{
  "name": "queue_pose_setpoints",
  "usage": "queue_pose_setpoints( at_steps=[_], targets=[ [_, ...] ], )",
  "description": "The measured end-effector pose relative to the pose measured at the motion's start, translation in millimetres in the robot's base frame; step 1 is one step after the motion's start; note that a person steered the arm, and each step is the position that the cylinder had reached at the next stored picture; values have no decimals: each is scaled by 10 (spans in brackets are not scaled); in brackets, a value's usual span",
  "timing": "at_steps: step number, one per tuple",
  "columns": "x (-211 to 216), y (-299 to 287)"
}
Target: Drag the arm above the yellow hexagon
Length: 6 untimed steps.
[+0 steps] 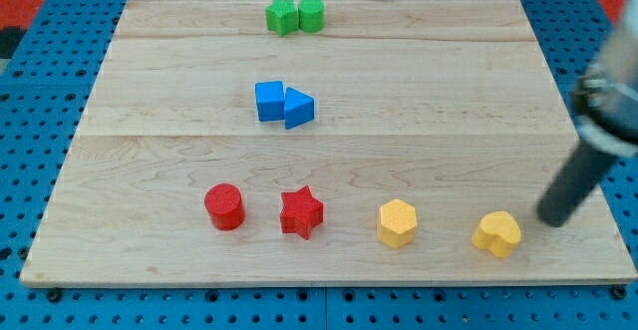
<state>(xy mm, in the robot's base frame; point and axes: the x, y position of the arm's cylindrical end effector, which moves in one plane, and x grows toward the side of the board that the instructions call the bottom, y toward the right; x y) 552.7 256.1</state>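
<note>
Down at the board's lower right, my tip (551,220) resting on the wood, the dark rod rising from it toward 1 o'clock into a blurred arm body at the view's right edge. No pincer on this rig, only the straight rod, so nothing apart, together or clamped. Just beside the tip, at its 8 o'clock, the yellow heart-shaped block (496,233), close but with a sliver of board showing between. Farther along toward 9 o'clock, well apart from the tip, the yellow hexagon (397,222), lying flat in the bottom row with the heart-shaped block between it and the tip. Left of the hexagon, at its 9 o'clock, the red star (301,212), and beyond that the red cylinder (224,207), the two red pieces near each other but not touching. Up toward 12 o'clock from the star, near the board's middle, the blue cube (269,101) touching the blue triangular block (298,108) on its right. At the top edge, the green star-shaped block (282,17) and green cylinder (311,14) side by side, touching. Under everything, the pale wooden board (150,170) on a blue pegboard (30,141).
</note>
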Motion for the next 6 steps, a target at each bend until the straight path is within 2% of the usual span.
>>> queue_pose_setpoints(
  at_steps=[2,3,4,6],
  targets=[
    [-222,222],
    [-550,-235],
    [-849,-1258],
    [-892,-1946]
  ],
)
